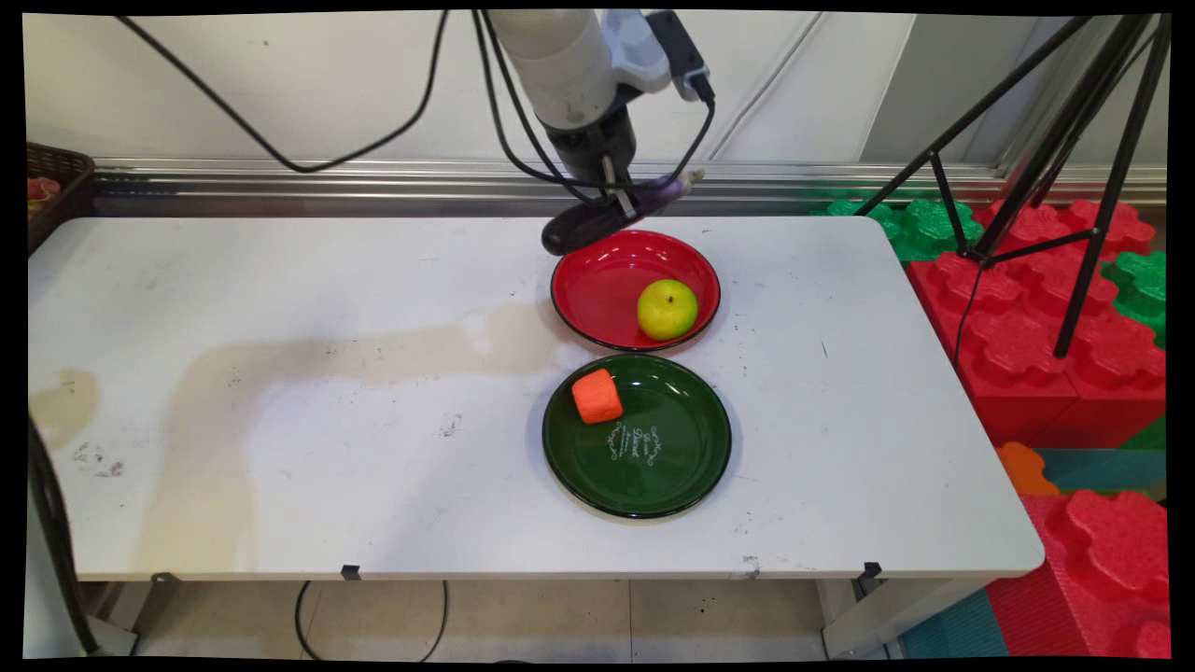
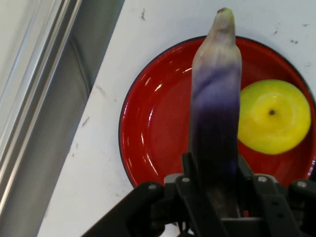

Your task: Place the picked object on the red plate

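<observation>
Sitting at the far left edge: a dark basket (image 1: 56,177), well apart from everything else. Spreading across the left half of the white tabletop (image 1: 280,467): a pale brown stain, nothing standing on it.

Hanging near the middle, above the far rim of the red plate (image 1: 597,299): the gripper (image 1: 611,207), fingers (image 2: 195,173) clamped on a purple eggplant (image 1: 597,219) lying roughly level, dark blunt end to the left, pale stem end to the right. Seen from the hand view, reaching out over the red plate's open half, with the eggplant (image 2: 216,98) pinched near its middle and about half of its length sticking free beyond the fingers.

Resting toward the right side of the red plate: a yellow-green apple (image 1: 667,309). Lying just nearer the camera: a green plate (image 1: 672,467), close beside the red one, an orange block (image 1: 597,396) sitting at its left rim.

Standing off to the right, beyond the tabletop: a black tripod (image 1: 1074,140) over red and green foam blocks (image 1: 1027,327).

Risking, as a judgement: swinging or slipping in the grip; rolling off the rim or knocking the apple on any release made too high or too far right.
</observation>
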`<state>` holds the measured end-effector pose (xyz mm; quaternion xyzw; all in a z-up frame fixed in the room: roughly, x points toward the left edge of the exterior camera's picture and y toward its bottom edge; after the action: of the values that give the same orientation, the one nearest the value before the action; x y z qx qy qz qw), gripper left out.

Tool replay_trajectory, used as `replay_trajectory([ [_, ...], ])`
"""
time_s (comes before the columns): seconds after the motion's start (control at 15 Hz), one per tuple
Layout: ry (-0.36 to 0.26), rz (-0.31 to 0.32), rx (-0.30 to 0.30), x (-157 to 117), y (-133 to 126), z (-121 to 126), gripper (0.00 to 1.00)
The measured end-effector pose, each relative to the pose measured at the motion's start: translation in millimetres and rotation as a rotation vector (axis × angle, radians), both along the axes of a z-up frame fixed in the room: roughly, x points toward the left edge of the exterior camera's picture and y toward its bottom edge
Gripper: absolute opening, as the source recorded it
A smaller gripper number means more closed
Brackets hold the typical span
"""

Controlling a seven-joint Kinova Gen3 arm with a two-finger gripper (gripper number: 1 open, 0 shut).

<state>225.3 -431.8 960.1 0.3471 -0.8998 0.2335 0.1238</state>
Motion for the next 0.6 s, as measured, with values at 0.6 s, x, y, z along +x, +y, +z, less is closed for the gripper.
replay_trajectory([
  [0.6,-0.039,-0.039,0.059,4,-60,-62,0.00],
])
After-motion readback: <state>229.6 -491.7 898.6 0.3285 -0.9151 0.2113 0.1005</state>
